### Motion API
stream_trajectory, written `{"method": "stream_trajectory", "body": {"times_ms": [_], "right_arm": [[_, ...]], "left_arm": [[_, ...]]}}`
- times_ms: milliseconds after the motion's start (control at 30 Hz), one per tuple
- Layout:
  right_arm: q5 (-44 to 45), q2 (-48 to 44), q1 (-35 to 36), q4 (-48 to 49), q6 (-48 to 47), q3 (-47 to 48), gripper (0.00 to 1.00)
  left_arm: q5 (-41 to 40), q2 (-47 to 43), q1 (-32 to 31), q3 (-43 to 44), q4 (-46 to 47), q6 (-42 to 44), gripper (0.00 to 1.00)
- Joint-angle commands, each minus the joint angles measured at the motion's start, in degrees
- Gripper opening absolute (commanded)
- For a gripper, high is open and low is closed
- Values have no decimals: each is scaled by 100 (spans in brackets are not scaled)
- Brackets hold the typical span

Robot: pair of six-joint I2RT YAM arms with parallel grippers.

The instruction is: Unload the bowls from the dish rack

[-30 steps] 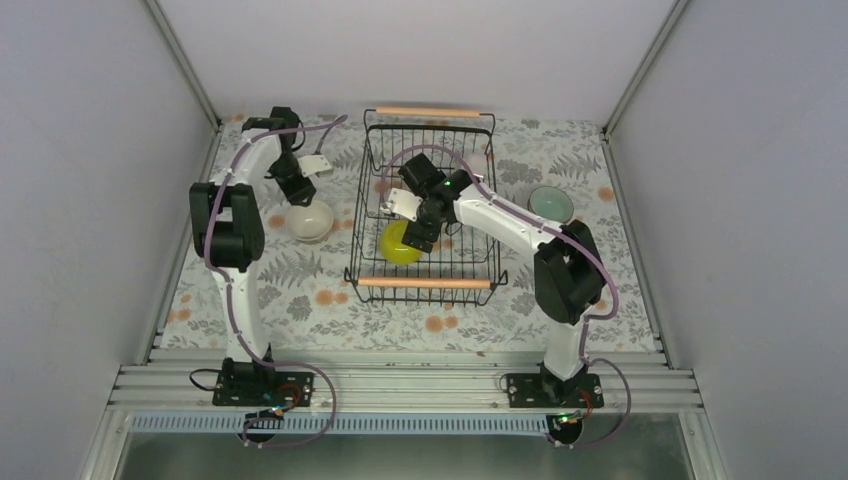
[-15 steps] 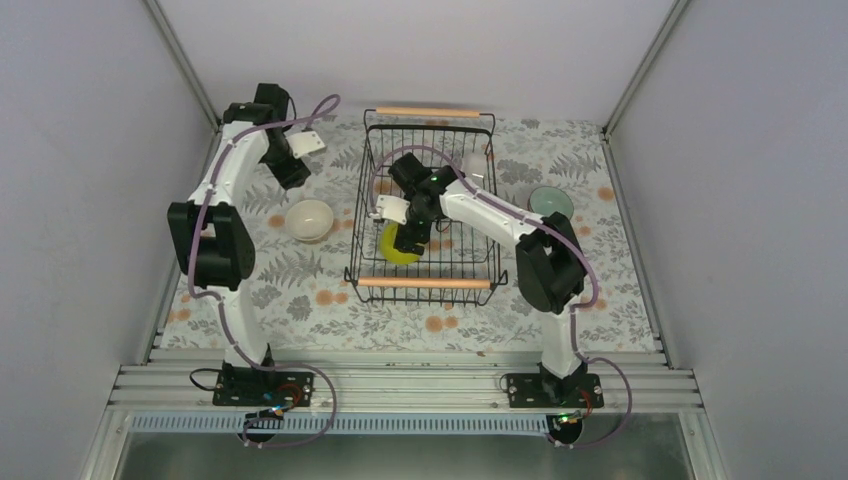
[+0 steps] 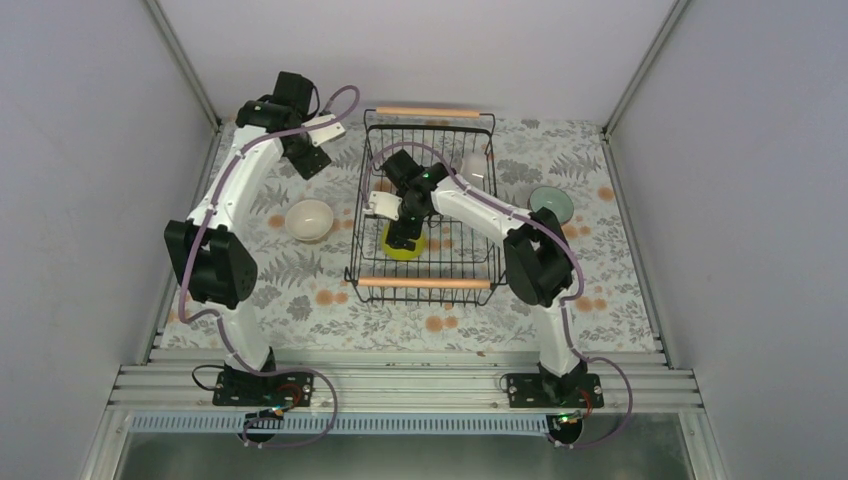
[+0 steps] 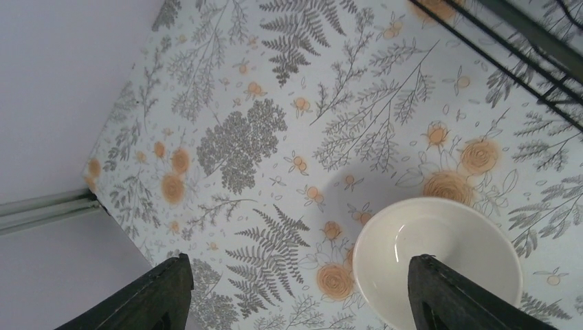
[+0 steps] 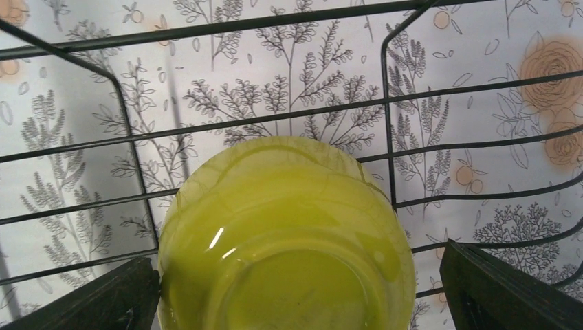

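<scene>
Now that the left end effector [image 4: 300, 285] has let go and lifted off toward 12 o'clock, the white bowl [image 3: 309, 219] sits upright by itself on the counter [image 3: 300, 300], at 9 o'clock from the dish rack [image 3: 424, 283] and clear of its wires. In the left wrist view the fingers [image 4: 161, 295] stand apart with nothing between them, wider than a second ago, and the bowl lies below them, untouched. That bowl looks delivered. A teal bowl [image 3: 551, 203] rests on the counter at 3 o'clock from the rack. Meanwhile the right end effector [image 5: 295, 289] has shifted slightly above the yellow-green bowl [image 5: 285, 240], jaws fully spread and straddling it, without contact as far as the wrist view shows. This bowl lies inside the rack, toward 7 o'clock of its floor, so it is probably the next one out; the grasp has not closed yet. A pale, clear item [image 3: 473, 165] at the rack's 1 o'clock corner is too small to identify
</scene>
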Motion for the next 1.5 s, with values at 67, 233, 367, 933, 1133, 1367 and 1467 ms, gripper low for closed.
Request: {"method": "stream_trajectory", "body": {"times_ms": [67,233,367,933,1133,1367,1467], "right_arm": [[493,177,-98,340,229,-109,100],[650,57,-311,649,347,-127,100],[1114,74,-458,961,312,-184,100],[828,-141,-507,395,-448,85,100],[1592,-476,-277,889,-772,-634,100],[1946,-362,8,1120,-960,-869,100],[2187,-285,69,1409,-1067,-991,100]], "left_arm": [[-334,-280,-170,-126,139,-297,80],[-366,-376,-219,-283,224,-350,83],[-442,-410,-290,-319,293,-449,84],[-853,-585,-437,-589,541,-819,91],[-1222,-630,-587,-555,727,-1094,97],[-1339,-642,-758,-855,1004,-1295,100],[-1461,-676,-800,-965,1152,-1359,100]]}}
